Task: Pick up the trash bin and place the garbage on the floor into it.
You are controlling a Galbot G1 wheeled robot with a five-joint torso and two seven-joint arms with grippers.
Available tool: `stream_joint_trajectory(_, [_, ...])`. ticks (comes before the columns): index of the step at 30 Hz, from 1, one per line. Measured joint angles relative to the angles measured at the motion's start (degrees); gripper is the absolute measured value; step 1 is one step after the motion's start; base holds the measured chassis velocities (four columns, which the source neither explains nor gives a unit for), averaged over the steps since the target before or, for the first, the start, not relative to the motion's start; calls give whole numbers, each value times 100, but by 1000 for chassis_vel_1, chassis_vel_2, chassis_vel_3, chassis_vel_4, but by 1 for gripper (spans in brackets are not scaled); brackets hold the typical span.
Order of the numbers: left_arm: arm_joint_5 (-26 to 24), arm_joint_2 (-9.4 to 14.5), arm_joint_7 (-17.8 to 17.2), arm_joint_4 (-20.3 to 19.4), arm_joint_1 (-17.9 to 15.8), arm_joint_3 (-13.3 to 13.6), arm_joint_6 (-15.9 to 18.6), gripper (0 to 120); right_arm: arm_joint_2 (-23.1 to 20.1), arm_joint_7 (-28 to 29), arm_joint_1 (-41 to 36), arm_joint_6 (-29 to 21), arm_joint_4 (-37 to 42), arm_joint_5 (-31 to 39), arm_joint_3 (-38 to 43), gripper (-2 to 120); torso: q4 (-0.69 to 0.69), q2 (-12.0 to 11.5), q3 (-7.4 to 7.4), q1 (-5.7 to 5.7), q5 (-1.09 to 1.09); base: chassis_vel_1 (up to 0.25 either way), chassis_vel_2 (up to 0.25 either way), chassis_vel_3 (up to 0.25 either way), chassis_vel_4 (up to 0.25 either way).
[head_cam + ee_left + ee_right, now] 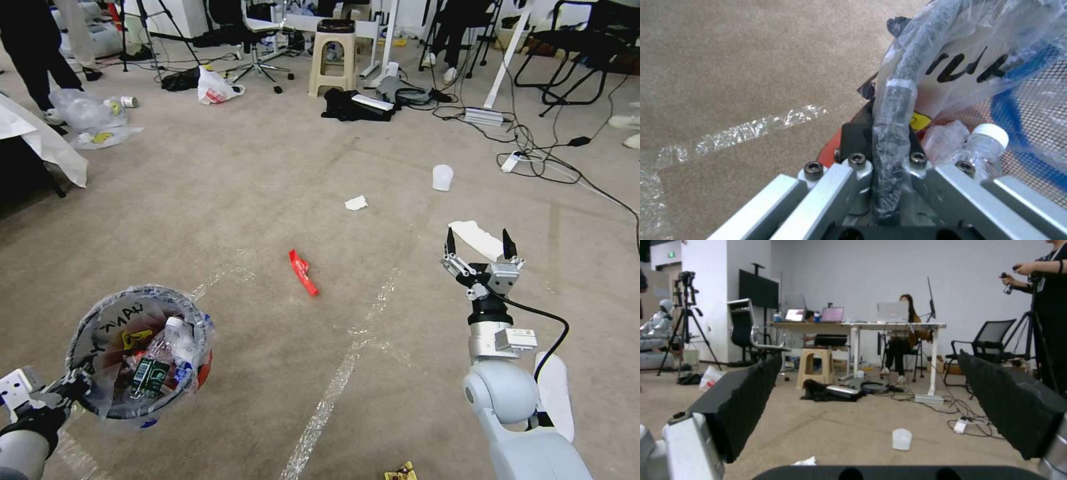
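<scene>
The red trash bin, lined with a clear bag marked in black, hangs at lower left above the floor. My left gripper is shut on its near rim. A green-labelled bottle and wrappers lie inside; the bottle's white cap shows beside the rim. My right gripper stands open and empty above a white paper; its black fingers frame the room. Garbage on the carpet: a red wrapper, a white tissue, a clear cup and a yellow wrapper.
Clear tape lines cross the carpet. A white slipper lies beside my right arm. Farther off are a beige stool, black clothes, cables with a power strip, plastic bags and desks with chairs.
</scene>
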Motion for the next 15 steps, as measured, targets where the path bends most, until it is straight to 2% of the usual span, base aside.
stream_joint_trajectory(15, [2, -6, -3, -1, 15, -25, 0, 1, 8, 1, 45, -1, -50, 1, -30, 100, 1, 0, 0, 0, 0, 0, 0, 0, 0])
